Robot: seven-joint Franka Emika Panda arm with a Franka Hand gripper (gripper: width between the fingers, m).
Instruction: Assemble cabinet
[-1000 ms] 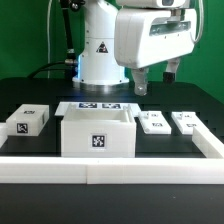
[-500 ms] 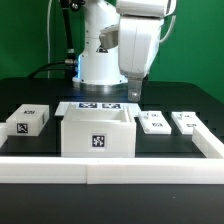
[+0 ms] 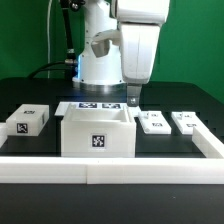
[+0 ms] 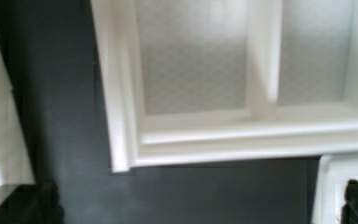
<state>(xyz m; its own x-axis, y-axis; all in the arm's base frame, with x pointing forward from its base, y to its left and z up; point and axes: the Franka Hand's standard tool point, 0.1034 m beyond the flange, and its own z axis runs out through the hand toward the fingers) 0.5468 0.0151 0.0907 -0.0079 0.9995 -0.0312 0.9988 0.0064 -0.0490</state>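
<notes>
Your fingers (image 4: 19, 205) are spread wide over a back corner of the cabinet (image 3: 97, 140), near the middle of the worktop; descending off-line, they'd hit its rim and shove it.

- You have a black table (image 3: 30, 95) carrying everything.
- The cabinet box (image 3: 97, 140) stands on it, open side up, with one tag on the face toward the exterior camera.
- Just behind the box, the marker board (image 3: 100, 106) lies flat.
- To the exterior view's left of the box sits a small white block (image 3: 28, 121), apart from it.
- To the exterior view's right of the box, two small white panels (image 3: 153, 122) (image 3: 185, 121) lie side by side, tags up, not touching.
- Just in front of the box, a white rail (image 3: 110, 168) runs across the table.
</notes>
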